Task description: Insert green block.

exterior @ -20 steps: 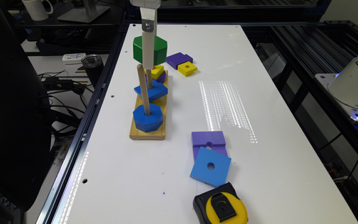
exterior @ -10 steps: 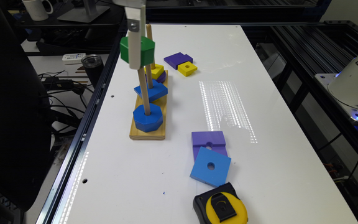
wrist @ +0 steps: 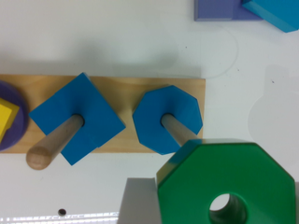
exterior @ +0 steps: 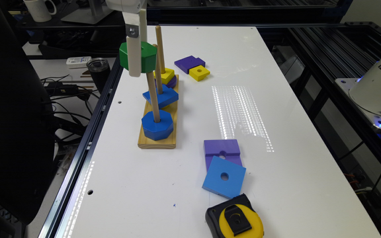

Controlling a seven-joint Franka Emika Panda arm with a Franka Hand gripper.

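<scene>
So the pick-up part looks done: the hand (exterior: 134,56) is clamped on the green block (exterior: 138,57), one white finger running down its near face in the exterior view, and the wrist view shows a grey finger pad tight against the block's side, so I'd call that a firm grip. The block is up in the air, well above the wooden base (exterior: 157,140), right around the top of the peg (exterior: 152,99) that already carries the blue octagon (exterior: 157,125). What's left is the actual insertion, and I don't think it's lined up yet. In the wrist view the green block's hole (wrist: 228,208) shows only pale background through it, no peg tip, and the peg shaft disappears under the block's edge, off to one side of the hole. So my read is the block sits beside or slightly over the peg top rather than threaded on it; I can't tell whether they touch. Still to do: shift the hole over the peg tip, lower it down to the blue octagon, let go. The other two pegs on the base are taken too, a blue square (exterior: 160,96) on the middle one and a yellow piece (exterior: 164,75) on the far one.
</scene>
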